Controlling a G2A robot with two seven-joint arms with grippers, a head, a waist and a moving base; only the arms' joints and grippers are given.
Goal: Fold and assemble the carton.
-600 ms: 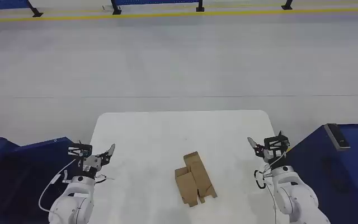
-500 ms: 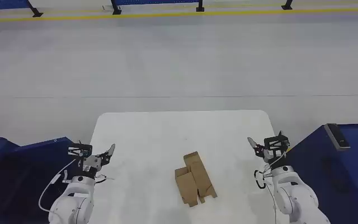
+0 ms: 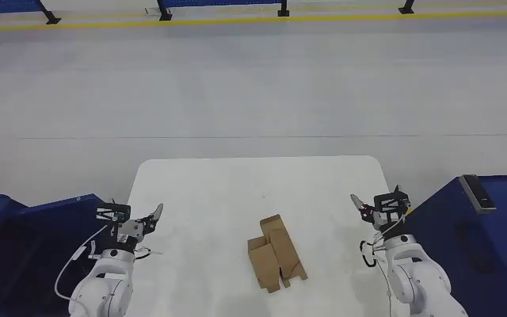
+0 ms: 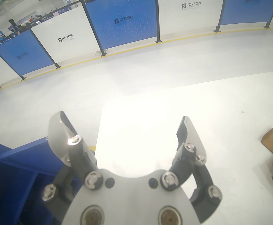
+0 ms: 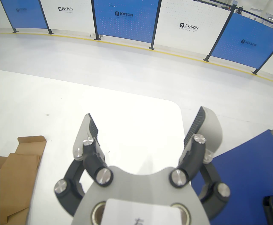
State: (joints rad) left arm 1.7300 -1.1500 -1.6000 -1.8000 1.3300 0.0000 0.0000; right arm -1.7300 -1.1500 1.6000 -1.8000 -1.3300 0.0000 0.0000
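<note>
Pale grey shop floor runs off behind, w/ a thin yellow floor line (image 3: 261, 17) and blue-and-white perforated partition panels (image 5: 125, 19) on dark posts at the far side. Nearer, a white, smooth, round-cornered counter (image 3: 206, 198) carries the flat brown cardboard carton (image 3: 275, 253). It lies flat near the robot-side edge, approx mid-width, btw the two arms and well apart from both. From the top view the carton reads as matte overlapping panels w/ tabs; how many layers, can't tell. The left wrist view catches just a cut-off corner of the carton (image 4: 267, 138) at frame edge. The right wrist view shows more of the carton (image 5: 19, 170), a notched tab and creased panels, the rest cropped by the frame. Left gripper (image 3: 136, 214) hangs across the counter's left edge, fingers spread wide and holding nothing. In its own view the left gripper (image 4: 123, 119) has curved silver metal fingers (image 4: 64, 136) w/ black ribbed pads, screwed onto black links. Right gripper (image 3: 379, 202) sits at the counter's right edge, same build. In its wrist view the right gripper (image 5: 145, 113) is likewise splayed and empty. A dark blue flat-topped unit (image 3: 47, 230) flanks the counter on the left arm's side, a second blue unit (image 3: 451, 214) on the right. A small dark slab (image 3: 478, 192) lies on that one, too small to identify.
</note>
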